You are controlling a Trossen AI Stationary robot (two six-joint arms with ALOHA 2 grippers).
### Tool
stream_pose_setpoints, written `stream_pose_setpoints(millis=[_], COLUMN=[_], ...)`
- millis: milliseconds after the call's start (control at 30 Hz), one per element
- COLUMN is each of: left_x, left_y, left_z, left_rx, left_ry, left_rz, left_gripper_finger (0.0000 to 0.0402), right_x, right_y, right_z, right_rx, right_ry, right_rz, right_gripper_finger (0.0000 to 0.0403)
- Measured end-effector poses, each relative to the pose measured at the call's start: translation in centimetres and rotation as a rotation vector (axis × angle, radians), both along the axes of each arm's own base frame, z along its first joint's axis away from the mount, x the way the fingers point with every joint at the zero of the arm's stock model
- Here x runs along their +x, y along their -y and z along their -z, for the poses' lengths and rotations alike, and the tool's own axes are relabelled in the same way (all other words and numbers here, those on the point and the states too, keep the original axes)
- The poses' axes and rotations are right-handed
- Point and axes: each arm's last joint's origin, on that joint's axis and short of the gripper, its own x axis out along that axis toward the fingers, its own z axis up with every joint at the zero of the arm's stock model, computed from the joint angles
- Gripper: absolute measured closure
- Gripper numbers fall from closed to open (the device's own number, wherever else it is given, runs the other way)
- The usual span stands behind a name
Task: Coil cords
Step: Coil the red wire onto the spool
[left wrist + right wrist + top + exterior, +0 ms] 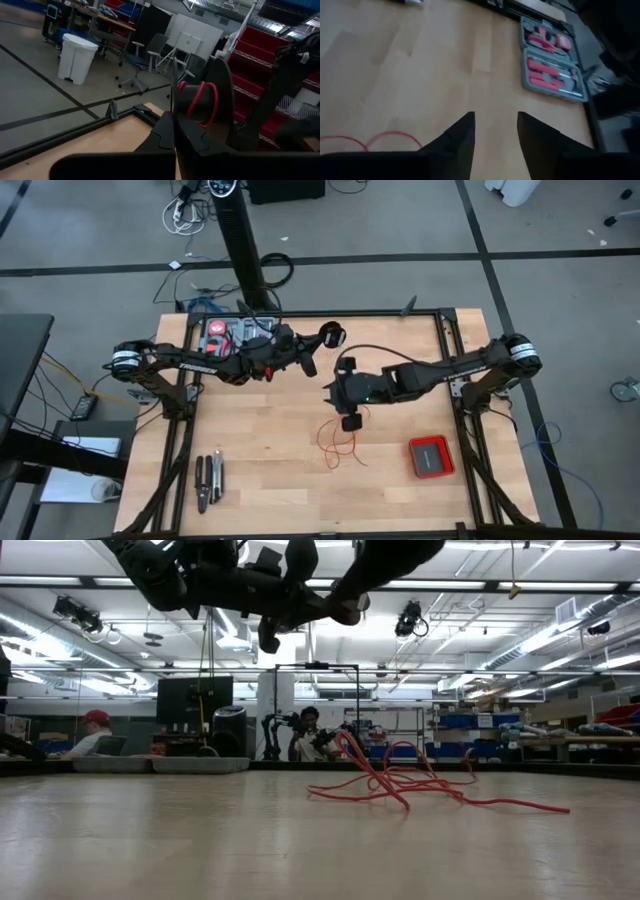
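Light wooden table [260, 470], loose red wire [338, 442], red box [431, 456], pliers [208, 481], open tool case [236, 332]

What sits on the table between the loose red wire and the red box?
Nothing. In the high view, only bare wood separates the wire from the box.

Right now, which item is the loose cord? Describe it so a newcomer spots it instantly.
Start at the wooden table and find the right gripper near its middle. Just in front of it, toward the near edge, the red wire lies in thin squiggly loops on the bare wood. Unlike the flat red box to its right and the pliers to its left, it is a tangled line, not a solid shape.
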Motion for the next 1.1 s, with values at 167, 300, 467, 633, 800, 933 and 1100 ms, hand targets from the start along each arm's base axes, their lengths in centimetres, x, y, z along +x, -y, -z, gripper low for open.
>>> stream_pose_setpoints(millis=[167, 300, 467, 633, 800, 933, 1100], left_x=[0.0, 0.0, 0.0, 0.0, 0.1, 0.1, 0.1], left_y=[0.1, 0.1, 0.1, 0.1, 0.1, 0.3, 0.4], left_z=[0.0, 0.0, 0.0, 0.0, -0.1, -0.4, -0.6], left_rx=[-0.007, -0.024, -0.043, -0.126, -0.191, -0.213, -0.193], left_ry=[0.004, 0.013, 0.022, 0.064, 0.102, 0.147, 0.153], left_rz=[0.024, 0.032, 0.034, 0.046, 0.077, 0.149, 0.186], left_gripper_finger=[0.0401, 0.0401, 0.0401, 0.0401, 0.0401, 0.0401, 0.0401], right_x=[-0.8, -1.4, -1.7, -1.9, -2.0, -2.1, -2.1], right_y=[-0.3, -0.6, -1.5, -1.4, -1.4, -0.9, -0.4], right_z=[0.5, 0.5, 0.2, 0.0, 0.0, -0.1, -0.2], right_rx=[-0.11, -0.227, -0.556, -0.782, -0.92, -1.03, -1.055], right_ry=[-0.083, -0.14, -0.194, -0.288, -0.381, -0.455, -0.468], right_rz=[0.061, 0.03, 0.014, -0.018, -0.108, -0.093, 0.007], right_gripper_finger=[0.0255, 0.0262, 0.0268, 0.0268, 0.0275, 0.0282, 0.029])
